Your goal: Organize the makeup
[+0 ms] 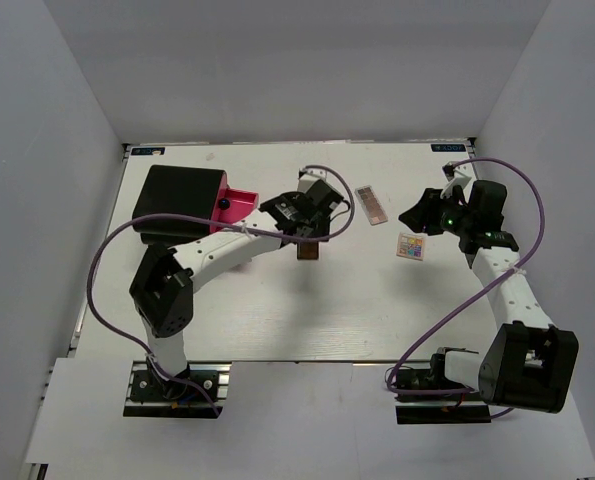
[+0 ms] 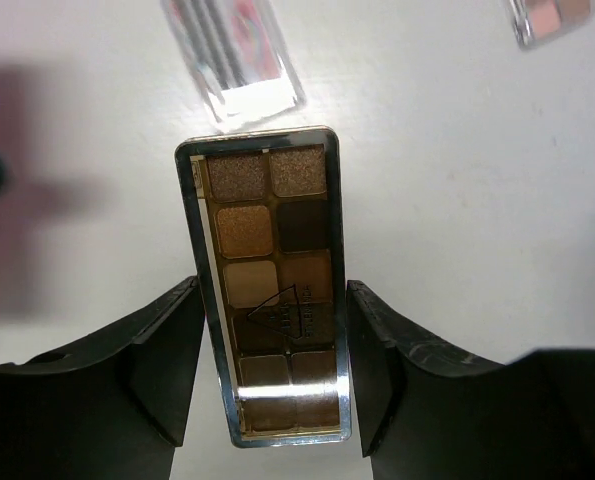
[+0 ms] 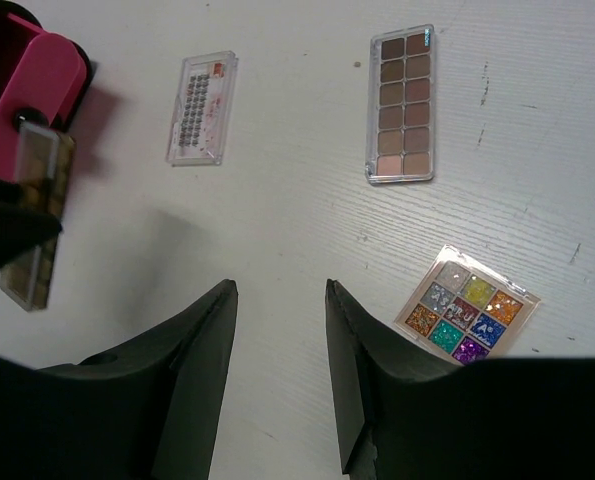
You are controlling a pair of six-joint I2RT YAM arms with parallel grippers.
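My left gripper (image 1: 304, 232) is shut on a long brown-gold eyeshadow palette (image 2: 272, 290) by its long edges and holds it above the table, right of the pink tray; it also shows in the top view (image 1: 308, 251) and the right wrist view (image 3: 35, 215). The white-pink flat packet (image 2: 232, 55) lies just beyond it (image 3: 202, 108). The second brown palette (image 1: 372, 203) lies flat at centre back (image 3: 403, 105). The small multicoloured palette (image 1: 411, 246) lies near my right gripper (image 3: 280, 290), which is open, empty and above the table. No lipstick tubes show clearly.
The big black case (image 1: 180, 198) with its open pink tray (image 1: 241, 204) stands at the back left; a small dark round knob sits on the pink front. White walls enclose the table on three sides.
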